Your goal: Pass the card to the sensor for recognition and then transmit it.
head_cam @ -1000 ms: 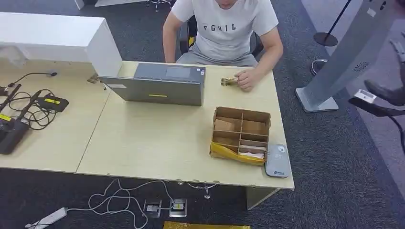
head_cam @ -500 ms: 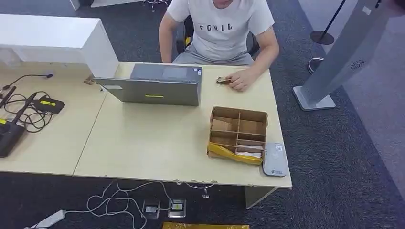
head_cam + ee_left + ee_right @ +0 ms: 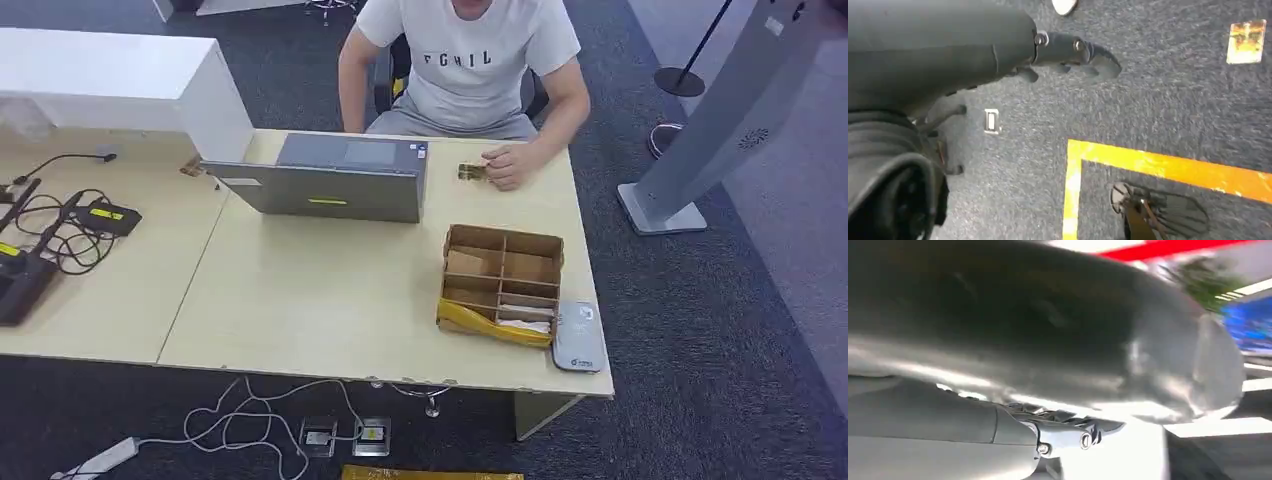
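Left hand point(image 3: 1075, 52): dark grey fingers, round screws, smooth grey cover. Right hand point(image 3: 1073, 432): silvery, screws.

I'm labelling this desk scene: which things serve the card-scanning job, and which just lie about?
For the job:
card reader
divided cardboard box holding cards
small item under the person's hand, possibly a card

Lying about:
laptop
black cables
white partition
grey kiosk stand
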